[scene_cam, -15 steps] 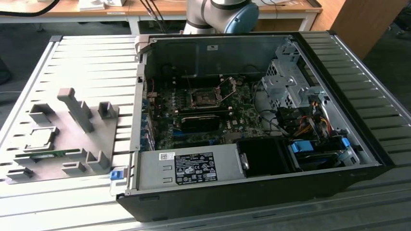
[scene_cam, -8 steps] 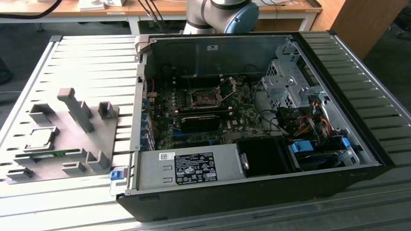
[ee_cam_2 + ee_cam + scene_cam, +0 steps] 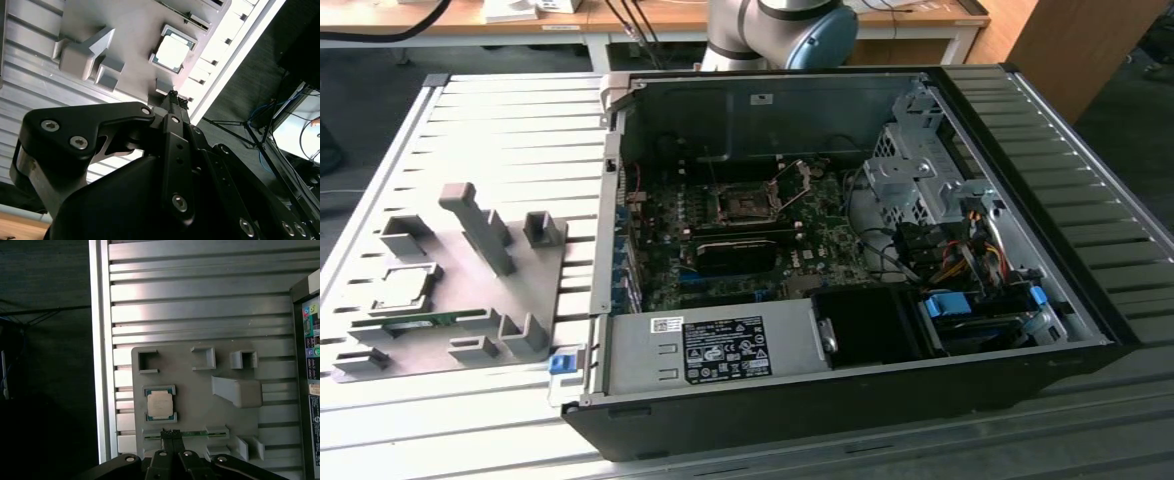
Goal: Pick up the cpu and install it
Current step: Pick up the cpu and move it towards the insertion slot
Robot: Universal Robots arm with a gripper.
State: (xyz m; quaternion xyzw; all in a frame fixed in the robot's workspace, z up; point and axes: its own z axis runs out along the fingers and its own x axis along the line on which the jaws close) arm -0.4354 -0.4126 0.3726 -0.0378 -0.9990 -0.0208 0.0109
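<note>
Evidently the approach to the pick is the step in hand, with nothing grasped yet. Nearest the camera in the first wrist view, the gripper [image 3: 169, 433] has its fingertips together and empty. It is lined up over the green memory stick [image 3: 192, 433] on the grey fixture plate [image 3: 200, 405]; it is not touching the stick. Just beyond sits the cpu [image 3: 160, 404] in its holder, at the lower left of the exterior view. A grasp would need the fingers parted and centred on the chip. Farthest off stands the open computer case [image 3: 854, 250] with its motherboard socket [image 3: 744, 207].
</note>
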